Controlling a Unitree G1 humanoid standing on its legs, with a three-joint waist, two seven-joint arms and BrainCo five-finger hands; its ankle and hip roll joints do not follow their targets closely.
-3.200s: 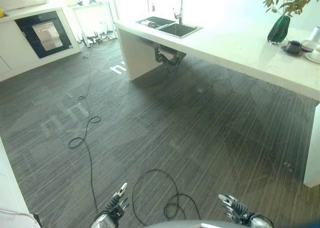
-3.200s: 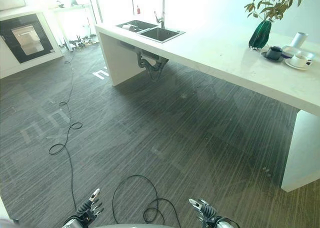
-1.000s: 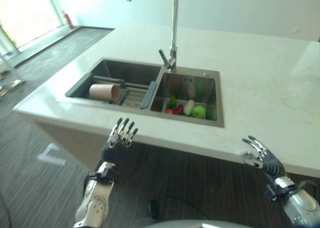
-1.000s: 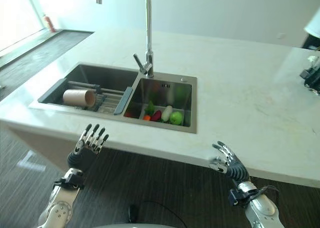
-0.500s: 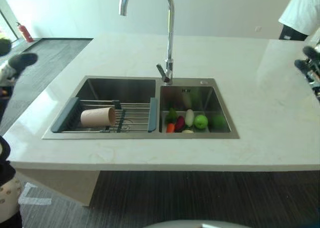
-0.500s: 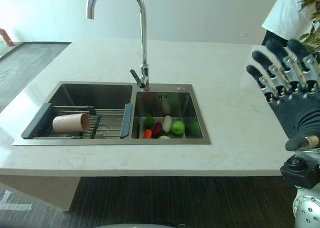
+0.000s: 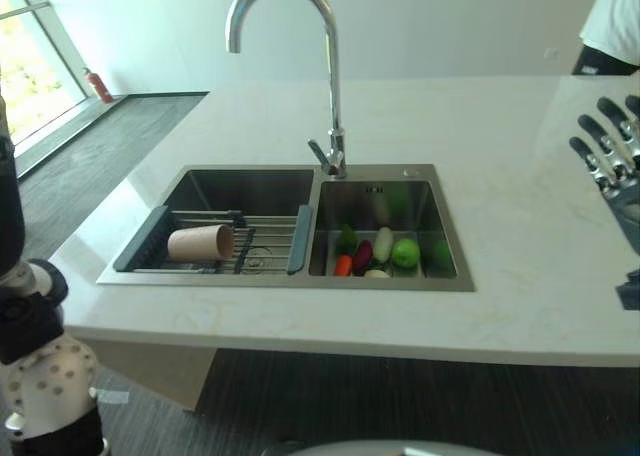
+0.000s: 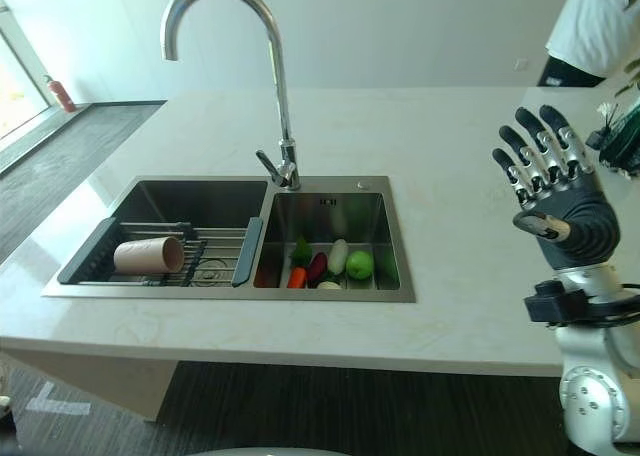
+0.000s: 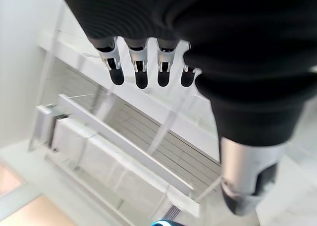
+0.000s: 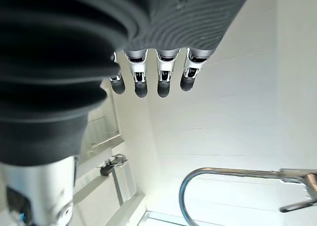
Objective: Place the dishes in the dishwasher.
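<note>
The right robot hand (image 8: 556,196) is raised above the counter (image 8: 470,226), fingers (image 10: 141,82) straight and spread, holding nothing — half a second ago it was closer to the camera and higher. The left robot hand (image 9: 148,47) shows in its wrist view with fingers straight and empty; a second ago both hands hung low at the counter's near edge.

Left of the right hand, well apart, is the sink (image 8: 330,294) with two basins and one tap (image 8: 275,106) behind the divider. The right basin holds an apple (image 8: 360,264), a carrot (image 8: 296,276) and a few other vegetables. The left one holds one rack (image 8: 215,251) with one cup (image 8: 148,255) lying on its side — same place as before. Behind the right hand stands a person (image 8: 600,26).
</note>
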